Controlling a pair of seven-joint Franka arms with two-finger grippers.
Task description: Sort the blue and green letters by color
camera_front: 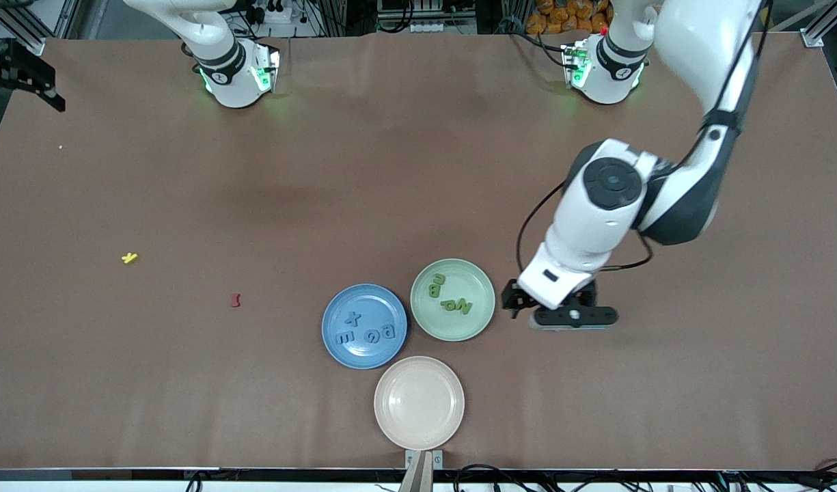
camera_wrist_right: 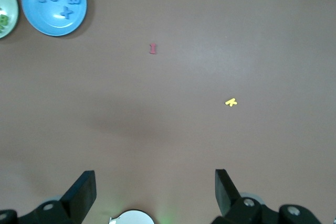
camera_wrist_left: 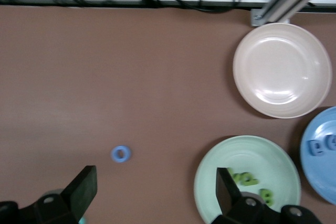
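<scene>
Nearly sorted: one blue ring-shaped letter [camera_wrist_left: 121, 154] lies loose on the table [camera_front: 186, 383].

Blue letters [camera_front: 363, 331] sit in the blue plate [camera_front: 336, 345], green letters [camera_front: 451, 295] in the green plate [camera_front: 483, 311], and the cream plate [camera_front: 452, 424] holds nothing. Beside the green plate, the left gripper [camera_wrist_left: 155, 195] hovers high over the table near the ring, fingers spread. Up by its base, the right gripper [camera_wrist_right: 155, 192] waits, also spread wide. That ring looks light, stiff and thin, likely to skid; pinching across its outer rim seems best.

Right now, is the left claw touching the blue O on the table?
Apart. The left wrist view shows the blue O lying on bare table, with clear tabletop separating it from the open left claw.
</scene>
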